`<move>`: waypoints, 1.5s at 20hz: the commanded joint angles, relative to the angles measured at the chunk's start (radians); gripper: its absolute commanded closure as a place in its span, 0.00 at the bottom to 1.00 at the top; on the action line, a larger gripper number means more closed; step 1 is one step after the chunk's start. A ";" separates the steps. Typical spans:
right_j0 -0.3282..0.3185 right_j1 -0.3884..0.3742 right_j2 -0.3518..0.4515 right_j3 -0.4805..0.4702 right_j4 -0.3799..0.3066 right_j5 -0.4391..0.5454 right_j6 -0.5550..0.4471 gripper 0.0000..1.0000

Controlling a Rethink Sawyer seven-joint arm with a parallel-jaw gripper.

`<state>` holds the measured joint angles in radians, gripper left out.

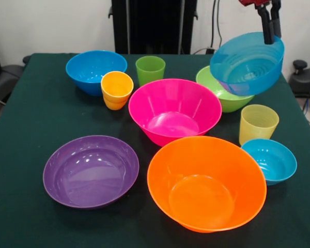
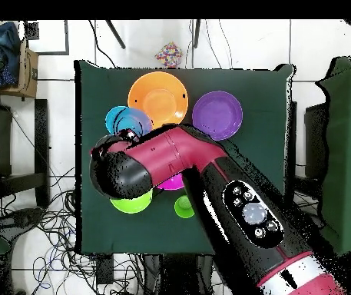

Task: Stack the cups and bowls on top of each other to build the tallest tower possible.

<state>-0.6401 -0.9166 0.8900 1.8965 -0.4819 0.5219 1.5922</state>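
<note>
My gripper comes down at the top right of the front view. It is shut on the far rim of a translucent blue bowl and holds it tilted in the air, just above the green bowl. The pink bowl stands mid-table with the big orange bowl in front of it. The purple bowl is front left. A blue bowl, the yellow-orange cup and the green cup stand at the back. The ribbed pale yellow cup and a small blue bowl are at the right. No tower shows.
In the overhead view the red arm covers the table's middle and hides the gripper. The orange bowl, purple bowl, green bowl and green cup show around it. The dark green table has other green-covered tables at its sides.
</note>
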 commanded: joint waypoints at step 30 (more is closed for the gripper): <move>0.020 0.049 -0.171 -0.074 -0.254 0.091 -0.088 1.00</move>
<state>-0.6218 -0.9247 0.7794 1.8562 -0.6489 0.5464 1.5922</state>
